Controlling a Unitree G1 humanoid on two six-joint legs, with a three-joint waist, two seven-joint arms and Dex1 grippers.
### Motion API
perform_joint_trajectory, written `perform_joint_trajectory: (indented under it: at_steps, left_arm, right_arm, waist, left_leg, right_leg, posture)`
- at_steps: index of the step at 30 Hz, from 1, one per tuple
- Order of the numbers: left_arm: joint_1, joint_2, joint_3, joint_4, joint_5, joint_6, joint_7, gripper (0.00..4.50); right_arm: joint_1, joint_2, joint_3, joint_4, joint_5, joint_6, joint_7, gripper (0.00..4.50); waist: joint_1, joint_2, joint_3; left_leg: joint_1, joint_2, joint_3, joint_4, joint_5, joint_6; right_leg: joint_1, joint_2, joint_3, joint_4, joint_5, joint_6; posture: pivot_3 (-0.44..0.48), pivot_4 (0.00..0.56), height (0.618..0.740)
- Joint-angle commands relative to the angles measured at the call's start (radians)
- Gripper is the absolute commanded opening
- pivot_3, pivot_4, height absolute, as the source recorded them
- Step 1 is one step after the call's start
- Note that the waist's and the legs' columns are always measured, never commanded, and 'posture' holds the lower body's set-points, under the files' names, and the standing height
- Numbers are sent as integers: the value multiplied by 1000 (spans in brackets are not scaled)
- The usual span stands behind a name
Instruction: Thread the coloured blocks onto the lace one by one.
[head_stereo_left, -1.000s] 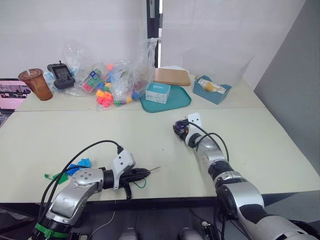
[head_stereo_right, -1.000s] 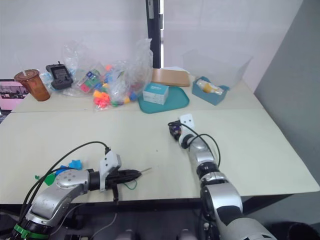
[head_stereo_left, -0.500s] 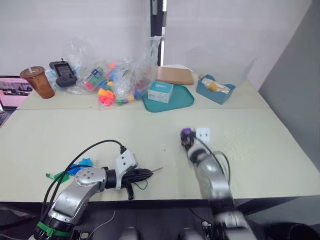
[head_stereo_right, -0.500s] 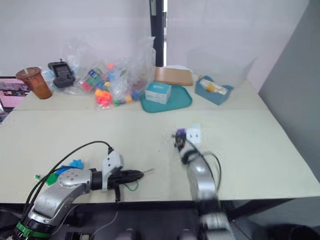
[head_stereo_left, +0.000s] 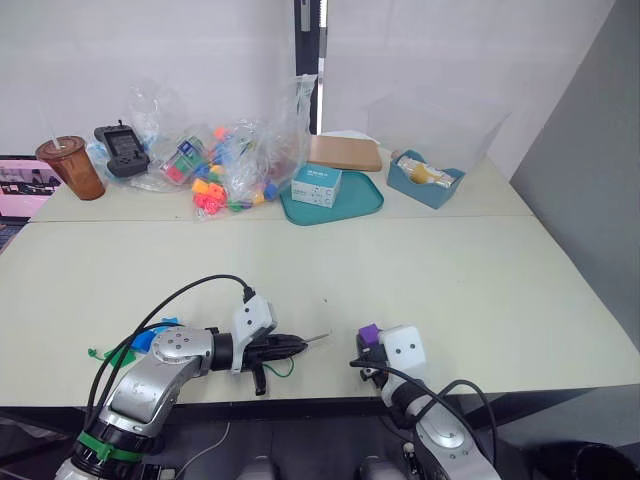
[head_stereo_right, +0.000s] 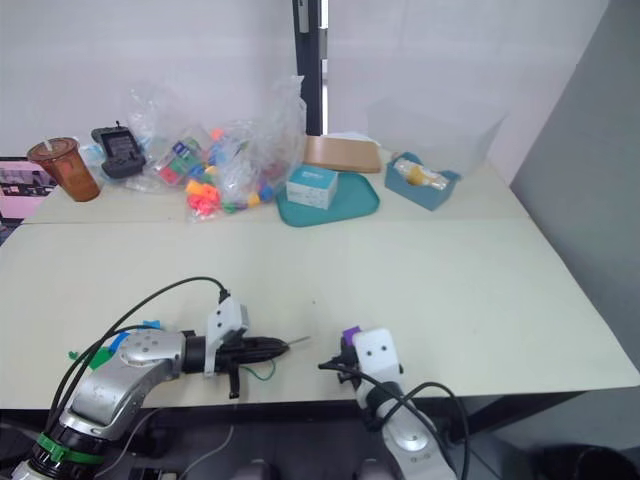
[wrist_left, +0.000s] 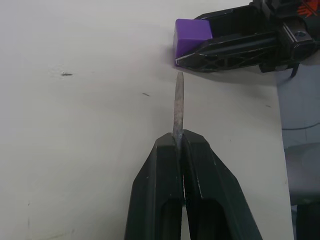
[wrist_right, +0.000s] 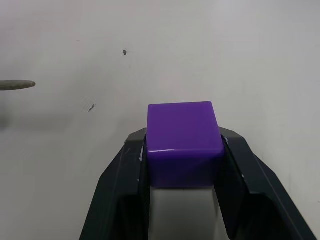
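So far green and blue blocks are threaded: my left pincer (wrist_left: 178, 150) grips the lace (wrist_left: 178, 107) by its stiff tip, my right pincer (wrist_right: 182, 145) clamps the purple block (wrist_right: 184, 129) just ahead of that tip, over the table (head_stereo_left: 480, 270).

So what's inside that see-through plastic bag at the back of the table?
The plastic bag holds a jumble of bright toy pieces in pink, orange, yellow, green and blue. The crinkled plastic and the pile itself cover the pieces deeper in, so a count isn't possible.
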Motion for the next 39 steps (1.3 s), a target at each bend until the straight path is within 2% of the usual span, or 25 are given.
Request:
perform_joint_trajectory:
  at_steps: [1,3,7,8,11,13,15,17,20,23,28,35,39]
  left_arm:
    - [1,7,5,-23,-8,-14,-11,0]
    - [12,9,6,-28,-8,-17,-13,0]
    - [19,3,5,-30,-7,-18,-10,0]
    - [19,0,4,-26,-7,-20,-9,0]
    - [19,-7,0,-17,-2,-26,-6,0]
    - [17,-11,-3,-14,-1,-26,-5,0]
    - [16,-16,-13,-20,-1,-24,-7,0]
    - [12,-23,-24,-29,1,-20,-3,0]
    - [1,-38,-33,-44,0,-8,11,0]
    - [4,-51,-46,-61,0,0,24,0]
    - [18,-62,-55,-83,-7,10,44,0]
    - [16,-62,-55,-98,-11,26,56,0]
    - [12,-65,-53,-103,-12,33,66,0]
  right_arm:
    - [23,9,2,28,25,33,4,2244]
    - [24,4,-34,-6,56,15,23,2880]
    - [-24,-107,-117,-103,142,56,152,4305]
    - [-59,-161,-150,-113,177,64,212,4472]
    - [-146,-291,-211,-117,294,85,378,4472]
    - [-218,-392,-231,-110,425,132,543,4472]
    - [-343,-540,-218,-23,481,130,752,4472]
    - [-438,-634,-195,70,497,102,886,4472]
    - [-571,-707,-138,225,477,21,1056,4472]
    - [-721,-724,-40,457,362,-156,1198,4472]
    - [-843,-687,39,753,231,-401,1291,4472]
    - [-891,-640,55,906,178,-539,1352,4472]
    - [-875,-617,48,909,176,-553,1355,3365]
  waist:
    - [-3,-1,0]
    - [-5,-1,0]
    - [-3,-1,0]
    - [0,-1,0]
    - [7,-1,0]
    - [8,-1,0]
    - [8,-1,1]
    - [13,-1,1]
    - [19,-1,1]
    - [18,-1,1]
    - [20,-1,1]
    - [20,-1,1]
    - [20,-1,1]
  left_leg:
    - [0,0,0,0,0,0]
    - [0,0,0,0,0,0]
    - [-2,0,0,0,0,0]
    - [-2,-1,0,0,0,0]
    - [-2,-2,0,3,0,0]
    - [-2,-1,0,3,0,0]
    - [-2,-1,-1,2,0,0]
    - [-2,-2,0,3,0,0]
    - [-2,-2,-1,4,0,1]
    - [-2,-2,0,6,-1,1]
    - [-4,-1,0,9,-1,2]
    - [-6,-1,0,13,-1,3]
    - [-6,-1,0,13,-1,3]
  right_leg:
    - [0,0,0,0,0,0]
    - [0,0,0,0,0,0]
    - [0,-1,0,-1,0,0]
    - [-1,-1,0,-1,0,0]
    - [0,-1,0,0,0,0]
    - [0,-1,0,0,0,0]
    - [0,0,0,0,0,0]
    - [1,-1,0,0,0,0]
    - [1,-1,-1,0,0,0]
    - [1,-1,0,0,0,0]
    - [1,-1,-1,0,0,0]
    - [0,-1,-1,2,0,1]
    - [0,-1,-1,2,1,1]
  posture:
    - [0,150,740]
    - [0,150,740]
    - [0,150,740]
    - [0,150,740]
    - [0,150,740]
    - [0,150,740]
    - [0,150,740]
    - [0,150,740]
    - [0,150,740]
    - [0,150,740]
    - [0,150,740]
    - [0,150,740]
    - [0,150,740]
